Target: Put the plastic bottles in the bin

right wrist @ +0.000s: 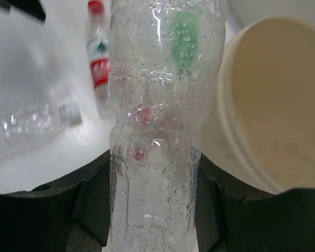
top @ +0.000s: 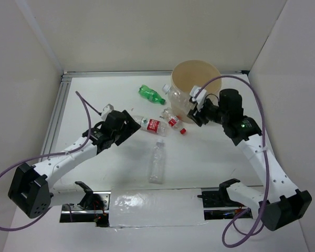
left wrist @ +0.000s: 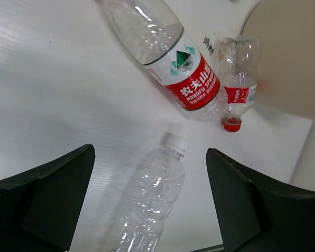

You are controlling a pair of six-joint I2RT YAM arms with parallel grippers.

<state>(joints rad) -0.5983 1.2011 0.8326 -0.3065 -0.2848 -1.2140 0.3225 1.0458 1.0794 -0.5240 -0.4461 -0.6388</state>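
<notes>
The tan bin [top: 195, 79] stands at the back right. My right gripper [top: 195, 109] is shut on a clear, wet bottle [top: 178, 97] and holds it raised beside the bin's left wall; in the right wrist view this bottle [right wrist: 163, 105] fills the space between the jaws, with the bin [right wrist: 283, 105] to its right. My left gripper [top: 132, 123] is open and empty beside a red-labelled bottle [top: 152, 125]. A small red-capped bottle [top: 173, 121], a clear white-capped bottle [top: 157, 161] and a green bottle [top: 150, 94] lie on the table.
In the left wrist view the white-capped bottle [left wrist: 149, 199] lies below and between the open fingers [left wrist: 47, 199], with the red-labelled bottle [left wrist: 184, 79] and the small bottle [left wrist: 236, 89] beyond. White walls enclose the table on three sides.
</notes>
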